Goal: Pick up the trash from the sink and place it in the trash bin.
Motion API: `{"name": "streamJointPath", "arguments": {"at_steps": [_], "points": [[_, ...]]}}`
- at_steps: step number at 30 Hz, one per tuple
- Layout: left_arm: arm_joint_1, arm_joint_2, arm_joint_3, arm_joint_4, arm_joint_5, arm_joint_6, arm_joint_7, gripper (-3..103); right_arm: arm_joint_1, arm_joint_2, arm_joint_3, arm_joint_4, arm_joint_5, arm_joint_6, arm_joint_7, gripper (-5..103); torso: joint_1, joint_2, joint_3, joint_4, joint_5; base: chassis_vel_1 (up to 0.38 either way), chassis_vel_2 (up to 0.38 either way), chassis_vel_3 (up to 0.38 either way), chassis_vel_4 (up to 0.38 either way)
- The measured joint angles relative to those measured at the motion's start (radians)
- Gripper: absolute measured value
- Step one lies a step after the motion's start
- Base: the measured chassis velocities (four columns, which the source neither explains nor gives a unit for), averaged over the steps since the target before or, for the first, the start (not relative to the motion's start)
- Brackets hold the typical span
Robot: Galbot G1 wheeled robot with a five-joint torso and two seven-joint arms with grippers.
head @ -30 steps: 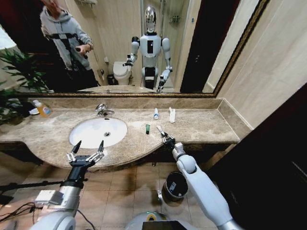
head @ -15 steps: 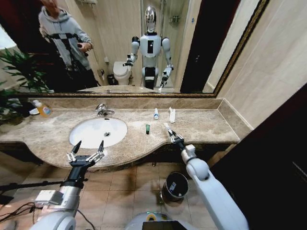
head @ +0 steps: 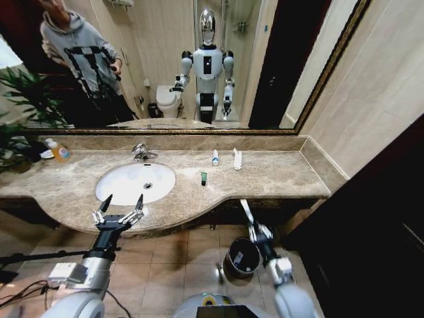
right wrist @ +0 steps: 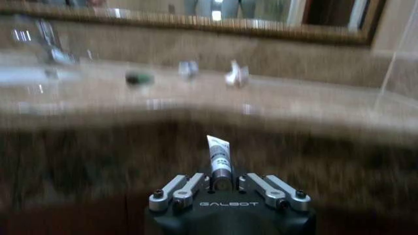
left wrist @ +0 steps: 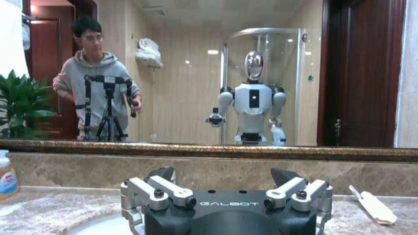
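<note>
Right gripper clamped on a white tube has moved off the countertop to near the trash bin, still at about counter height, drop looks imminent; left gripper splayed empty by the sink

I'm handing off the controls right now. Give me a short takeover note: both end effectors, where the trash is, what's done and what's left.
Right end effector: shut on a white tube, off the countertop edge, above the floor beside the trash bin. The tube has not been dropped in.
Left end effector: open, holding nothing, hovering at the front edge by the sink.
On the counter: dark green tube, blue-capped white tube, white packet.
Sink basin looks clear of trash.
Left to do: release the held tube into the bin, then bin the three counter items.
</note>
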Motion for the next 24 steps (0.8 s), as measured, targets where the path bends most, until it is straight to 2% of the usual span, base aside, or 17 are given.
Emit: {"name": "streamJointPath", "arguments": {"at_steps": [3,5,6,10,11,16,20,24], "points": [[0.000,0.000,0.000,0.000,0.000,0.000,0.000,100,0.045,0.002,-0.004,-0.121,-0.003,0.003,0.001,18,0.000,0.000,0.000,-0.0001,0.0002,0.000,0.000,0.000,0.000],[0.000,0.000,0.000,0.000,0.000,0.000,0.000,100,0.138,-0.011,-0.017,-0.285,0.008,0.010,-0.004,18,0.000,0.000,0.000,0.0002,0.0005,0.000,0.000,0.000,0.000],[0.000,0.000,0.000,0.000,0.000,0.000,0.000,100,0.138,-0.011,-0.017,-0.285,0.008,0.010,-0.004,18,0.000,0.000,0.000,0.0002,0.0005,0.000,0.000,0.000,0.000],[0.000,0.000,0.000,0.000,0.000,0.000,0.000,100,0.332,-0.026,-0.041,-0.591,0.057,0.011,-0.065,18,0.000,0.000,0.000,0.0004,0.0004,0.000,0.000,0.000,0.000],[0.000,0.000,0.000,0.000,0.000,0.000,0.000,100,0.332,-0.026,-0.041,-0.591,0.057,0.011,-0.065,18,0.000,0.000,0.000,0.0004,0.0004,0.000,0.000,0.000,0.000],[0.000,0.000,0.000,0.000,0.000,0.000,0.000,100,0.468,-0.027,-0.051,-0.810,0.105,-0.005,-0.091,18,0.000,0.000,0.000,0.0003,0.0005,0.000,0.000,0.000,0.000],[0.000,0.000,0.000,0.000,0.000,0.000,0.000,100,0.557,-0.029,-0.052,-0.970,0.084,0.000,-0.093,18,0.000,0.000,0.000,0.0002,0.0005,0.000,0.000,0.000,0.000],[0.000,0.000,0.000,0.000,0.000,0.000,0.000,100,0.657,-0.027,-0.049,-1.143,0.008,0.009,-0.081,18,0.000,0.000,0.000,0.0001,0.0005,0.000,0.000,0.000,0.000]]}}
